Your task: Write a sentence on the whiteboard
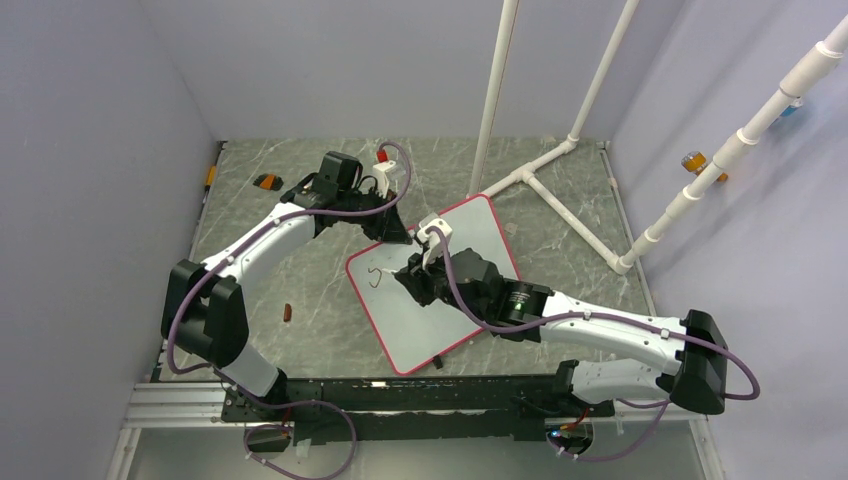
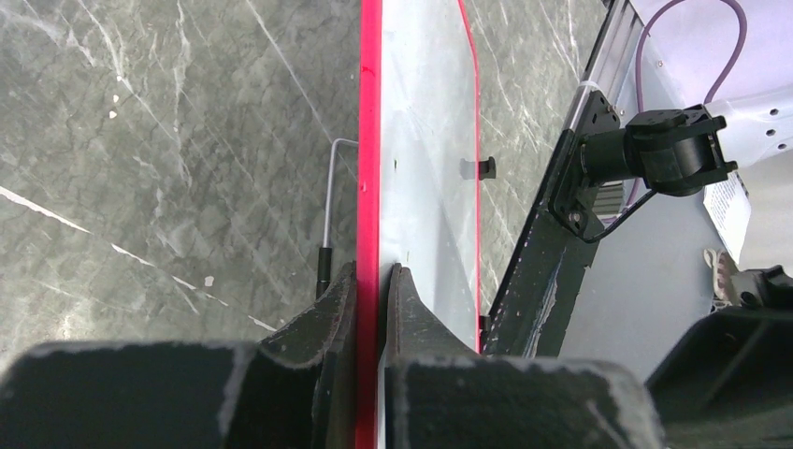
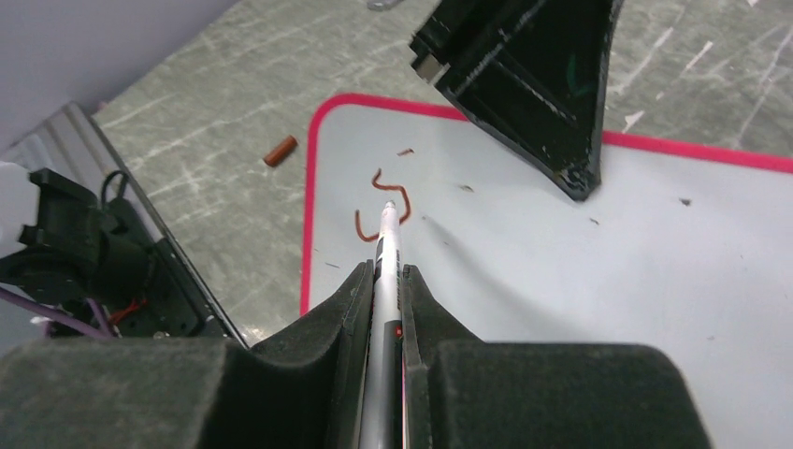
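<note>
The whiteboard (image 1: 420,335) lies tilted on the marble table, with a red-pink rim and a black clip (image 2: 484,166) on one edge. My left gripper (image 1: 400,235) is shut on the board's far rim; in the left wrist view (image 2: 371,276) its jaws pinch the red rim. My right gripper (image 1: 415,275) is shut on a silver marker (image 3: 387,245), whose tip is just off the board. Of the sentence only a short reddish-brown curl (image 3: 389,193) shows near the board's left corner (image 1: 375,276); no whole word is written.
The brown marker cap (image 1: 288,313) lies on the table left of the board (image 3: 279,151). A white pipe frame (image 1: 545,170) stands at the back right. A small orange-black object (image 1: 267,181) sits at the back left. A metal rail (image 1: 400,395) runs along the near edge.
</note>
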Available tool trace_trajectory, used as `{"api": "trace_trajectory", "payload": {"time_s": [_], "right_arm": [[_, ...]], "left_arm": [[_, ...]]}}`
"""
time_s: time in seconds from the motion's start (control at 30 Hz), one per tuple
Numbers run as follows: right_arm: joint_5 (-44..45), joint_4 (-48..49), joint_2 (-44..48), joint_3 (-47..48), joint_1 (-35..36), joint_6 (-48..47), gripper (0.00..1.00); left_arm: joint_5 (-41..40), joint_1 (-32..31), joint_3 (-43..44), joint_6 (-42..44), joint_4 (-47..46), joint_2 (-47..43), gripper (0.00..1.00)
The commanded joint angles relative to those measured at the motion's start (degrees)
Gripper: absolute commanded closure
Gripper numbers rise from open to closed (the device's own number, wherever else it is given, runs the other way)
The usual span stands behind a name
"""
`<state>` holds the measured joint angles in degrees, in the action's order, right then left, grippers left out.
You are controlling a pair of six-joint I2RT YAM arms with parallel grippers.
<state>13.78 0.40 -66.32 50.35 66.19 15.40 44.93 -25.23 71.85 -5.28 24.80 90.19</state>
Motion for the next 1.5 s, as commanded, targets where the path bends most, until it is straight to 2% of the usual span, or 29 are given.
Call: {"api": "trace_trajectory", "payload": {"time_s": [0.0, 0.57, 1.07, 1.47], "right_arm": [[3.3, 0.4, 0.9, -0.9, 0.0, -0.3, 1.00], [2.2, 3.0, -2.1, -0.3, -0.6, -0.4, 1.00], [6.3, 3.6, -5.5, 0.9, -1.2, 1.6, 1.00], [6.0, 1.1, -2.4, -3.6, -1.2, 4.5, 1.00]], "left_arm": [[-9.5, -0.3, 0.6, 4.5, -1.2, -1.4, 1.00], [-10.6, -0.9, 1.6, 4.6, 0.0, -0.8, 1.00], [-10.7, -1.2, 1.8, 4.6, 0.2, -1.4, 1.00], [-10.6, -1.2, 1.6, 4.6, 0.1, -1.9, 1.00]]}}
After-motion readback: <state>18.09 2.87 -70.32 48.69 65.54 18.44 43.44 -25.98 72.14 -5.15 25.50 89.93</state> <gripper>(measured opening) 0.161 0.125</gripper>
